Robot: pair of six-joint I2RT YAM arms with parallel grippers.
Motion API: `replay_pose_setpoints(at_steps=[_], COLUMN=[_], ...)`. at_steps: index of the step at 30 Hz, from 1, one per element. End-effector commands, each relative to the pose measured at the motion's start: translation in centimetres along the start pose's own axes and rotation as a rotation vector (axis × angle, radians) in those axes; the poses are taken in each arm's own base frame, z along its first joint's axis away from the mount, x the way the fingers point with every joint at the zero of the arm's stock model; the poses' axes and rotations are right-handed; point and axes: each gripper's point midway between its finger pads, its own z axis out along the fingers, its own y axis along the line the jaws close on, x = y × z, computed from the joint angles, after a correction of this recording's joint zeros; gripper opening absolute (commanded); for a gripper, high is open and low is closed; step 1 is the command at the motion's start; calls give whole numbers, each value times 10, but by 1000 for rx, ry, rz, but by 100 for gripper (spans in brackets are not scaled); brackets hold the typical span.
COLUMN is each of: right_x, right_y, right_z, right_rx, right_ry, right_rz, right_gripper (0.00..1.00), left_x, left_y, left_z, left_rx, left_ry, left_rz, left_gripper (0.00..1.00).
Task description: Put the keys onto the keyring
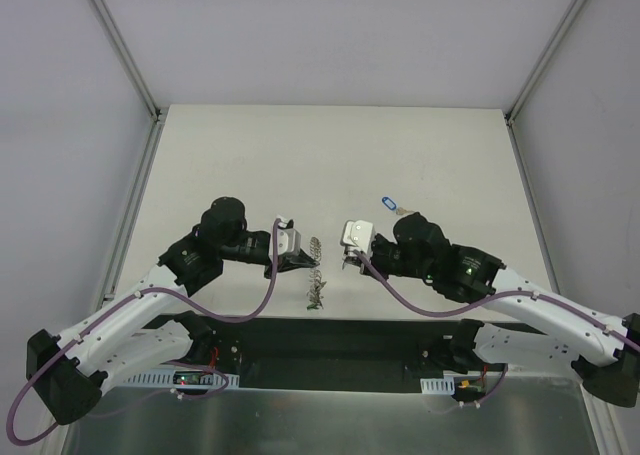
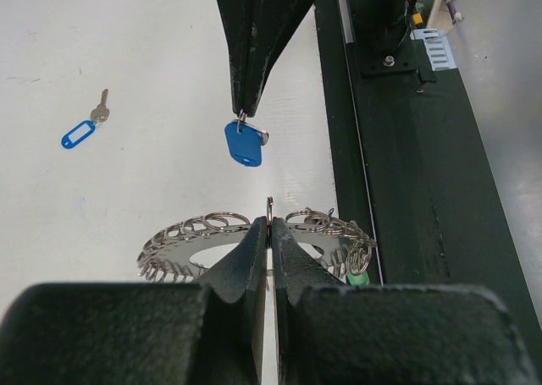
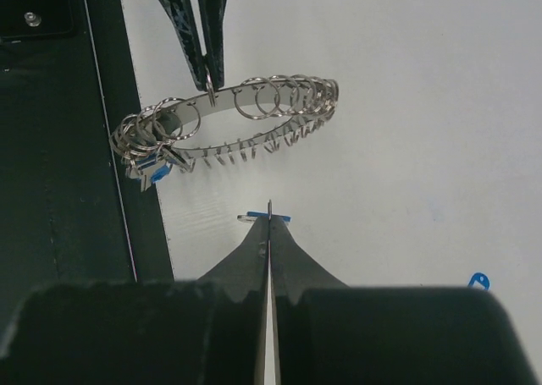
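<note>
Hold the keyring (image 2: 185, 248) steady, pinched by one small loop between the fully closed left fingers (image 2: 246, 262). Bring the blue-tagged key (image 2: 244, 144), hanging just below the tips of the closed right fingers (image 2: 254, 46), squarely toward that loop. Leave the second blue-tagged key (image 2: 80, 134) on the table (image 2: 127, 30), well beyond both.

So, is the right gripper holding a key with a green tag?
No, the right gripper pinches a blue-tagged key.
</note>
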Motion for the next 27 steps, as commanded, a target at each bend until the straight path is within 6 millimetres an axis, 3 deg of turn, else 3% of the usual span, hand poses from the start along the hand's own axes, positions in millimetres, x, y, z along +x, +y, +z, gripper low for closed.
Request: replay_pose_setpoints(at_steps=[1, 11, 18, 27], right_x=[-22, -30, -12, -8], right_y=[2, 9, 13, 16], right_z=[0, 14, 27, 34], right_rx=[-32, -11, -5, -16], right_ry=[-47, -115, -91, -81], right_rz=[-86, -124, -122, -122], right_gripper=[1, 1, 1, 1], left_x=[-11, 0, 14, 23], left_y=[-2, 5, 3, 7], left_z=[2, 10, 20, 22], left_rx=[20, -12, 10, -7], left_ry=[-32, 14, 54, 83], left_rz=[59, 7, -14, -8], left_gripper=[0, 0, 0, 0])
